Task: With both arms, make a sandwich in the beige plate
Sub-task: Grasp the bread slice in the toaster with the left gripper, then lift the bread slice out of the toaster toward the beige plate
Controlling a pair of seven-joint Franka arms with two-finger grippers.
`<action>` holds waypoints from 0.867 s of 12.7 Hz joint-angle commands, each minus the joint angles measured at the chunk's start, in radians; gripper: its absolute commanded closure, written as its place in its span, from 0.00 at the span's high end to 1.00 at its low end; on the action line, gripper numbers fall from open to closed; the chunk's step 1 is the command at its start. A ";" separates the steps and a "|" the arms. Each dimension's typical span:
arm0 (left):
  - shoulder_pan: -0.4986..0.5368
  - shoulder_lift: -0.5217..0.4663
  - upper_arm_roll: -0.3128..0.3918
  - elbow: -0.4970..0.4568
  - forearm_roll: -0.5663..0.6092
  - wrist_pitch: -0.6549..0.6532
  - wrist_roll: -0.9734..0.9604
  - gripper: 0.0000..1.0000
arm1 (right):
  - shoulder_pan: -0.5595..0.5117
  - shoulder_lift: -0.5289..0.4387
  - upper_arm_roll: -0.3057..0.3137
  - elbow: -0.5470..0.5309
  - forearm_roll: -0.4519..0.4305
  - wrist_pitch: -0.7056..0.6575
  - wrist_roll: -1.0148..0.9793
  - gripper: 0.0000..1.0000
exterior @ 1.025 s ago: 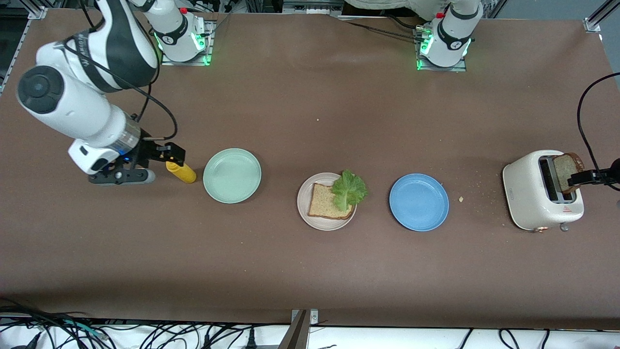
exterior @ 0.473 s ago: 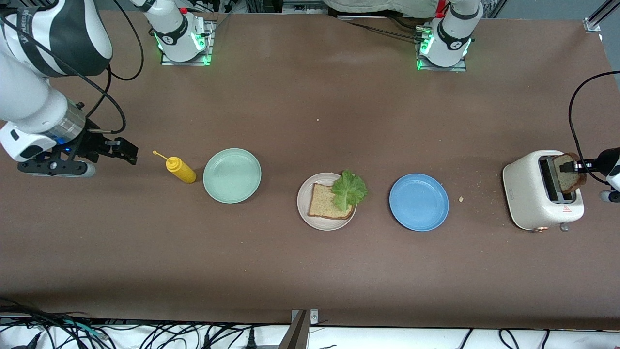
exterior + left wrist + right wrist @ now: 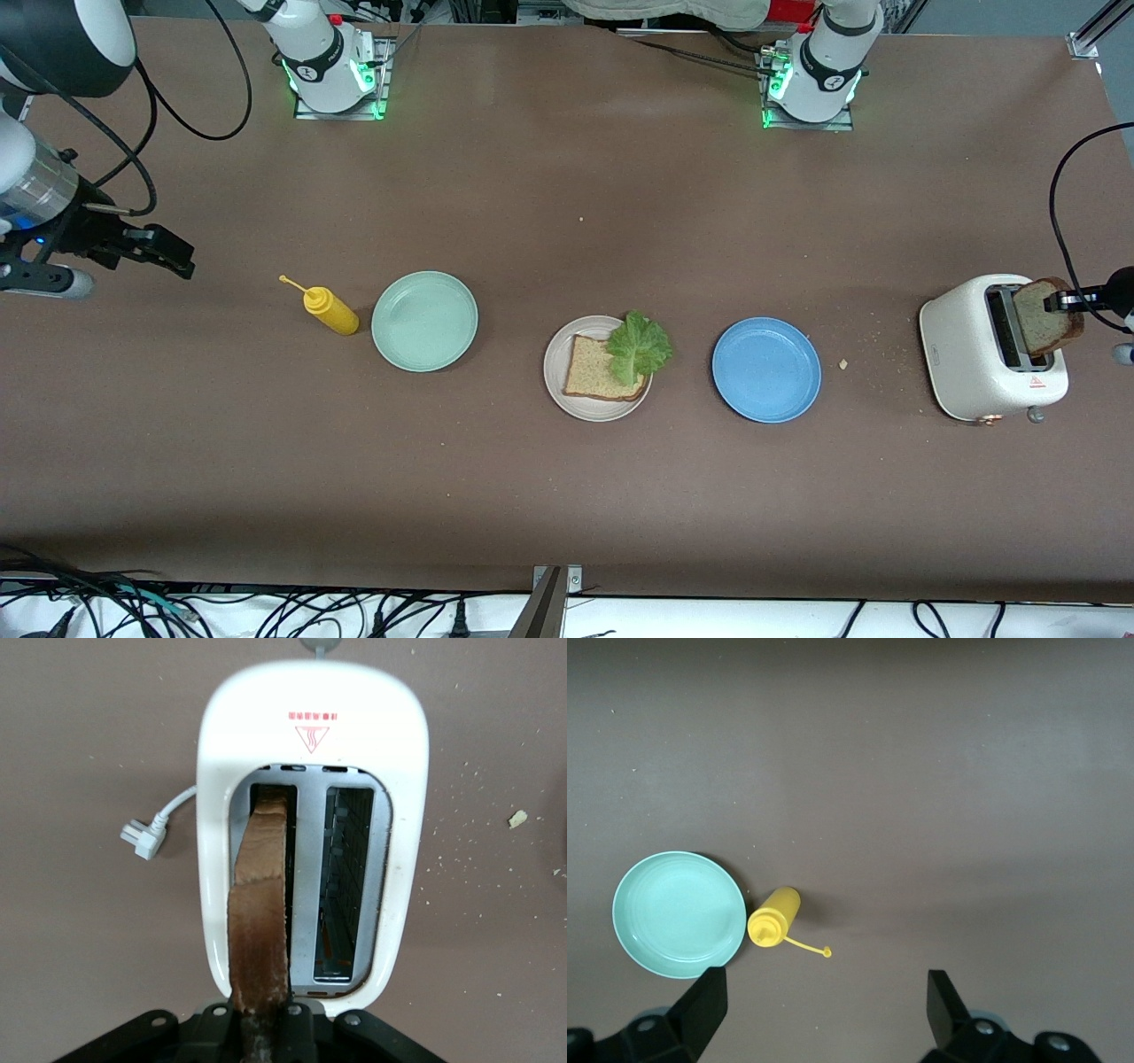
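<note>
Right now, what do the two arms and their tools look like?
Both arms are glossy white with dark grey joint bands; the right arm trails looping black cables and shows a blue light at its wrist. Their bases glow green. The right tool is black with two blocky fingers; the left tool is black too, on a flat plate with screws.

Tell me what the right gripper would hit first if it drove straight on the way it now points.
Probably only bare brown table. The open right gripper points down at it; the yellow squeeze bottle and mint green round plate lie off to the side. Height is unclear.
</note>
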 commanded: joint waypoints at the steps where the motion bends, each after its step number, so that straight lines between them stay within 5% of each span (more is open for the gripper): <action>1: 0.009 -0.069 -0.011 0.012 0.029 -0.034 0.006 0.00 | 0.010 -0.007 -0.031 0.044 0.000 -0.078 -0.043 1.00; 5: -0.002 -0.100 -0.057 0.129 0.029 -0.149 0.005 0.00 | 0.018 0.001 -0.032 0.096 0.010 -0.138 -0.041 1.00; 11: -0.003 -0.112 -0.290 0.247 0.010 -0.297 -0.008 0.00 | 0.016 -0.028 -0.033 0.104 0.045 -0.185 -0.041 1.00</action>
